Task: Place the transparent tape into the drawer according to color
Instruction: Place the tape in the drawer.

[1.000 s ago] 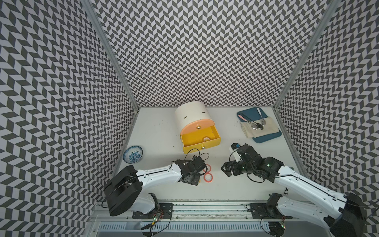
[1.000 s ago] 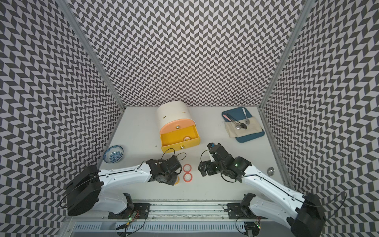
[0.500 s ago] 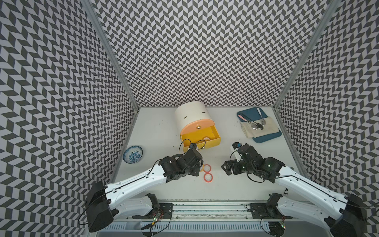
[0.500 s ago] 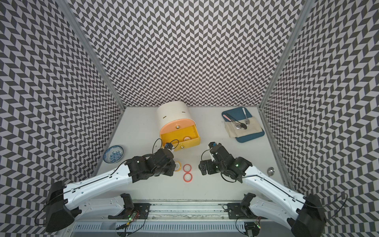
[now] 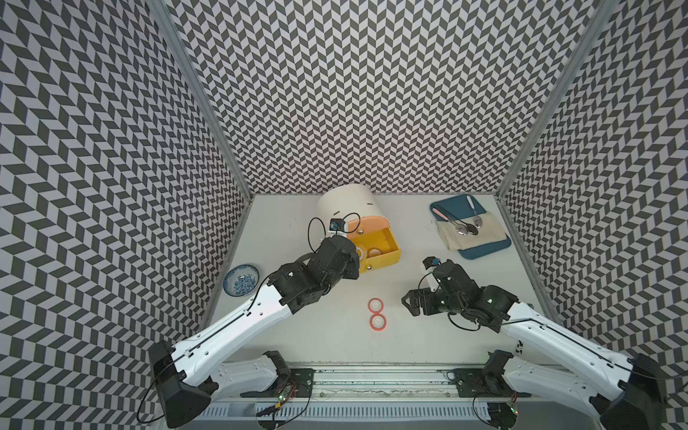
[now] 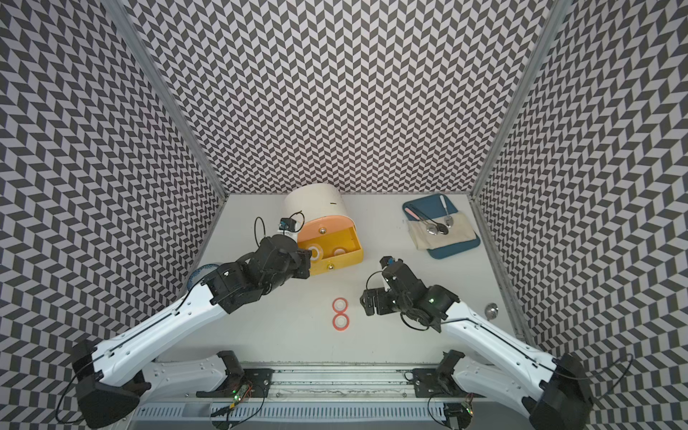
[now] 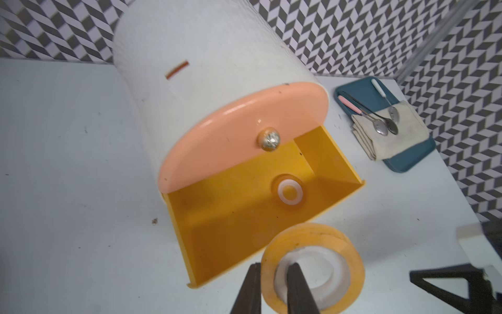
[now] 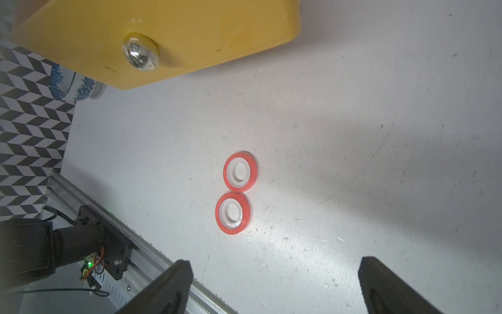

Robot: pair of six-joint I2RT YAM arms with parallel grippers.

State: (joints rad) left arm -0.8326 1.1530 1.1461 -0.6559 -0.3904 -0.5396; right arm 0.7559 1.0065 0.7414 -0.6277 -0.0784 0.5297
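White tabletop [image 5: 335, 335] below, my left gripper [image 7: 273, 274] pinches the yellow-orange tape roll [image 7: 339, 252] over its matching yellow drawer [image 7: 217, 217]; right gripper [image 8: 275, 269] gapes empty.

table [image 5: 316, 335] white, scuffed | 12 o'clock: cream cabinet [image 5: 346, 203] | 2 o'clock: blue tray [image 5: 456, 207] | 9 o'clock, by the edge: patterned bowl [image 5: 241, 280] | 6 o'clock of centre: red-pink tape roll [image 5: 376, 305] lying flat, touching second red-pink tape roll [image 5: 377, 322]

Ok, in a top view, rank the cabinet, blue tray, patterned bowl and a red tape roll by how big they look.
Largest first:
cabinet
blue tray
patterned bowl
red tape roll; the other red tape roll looks equal.
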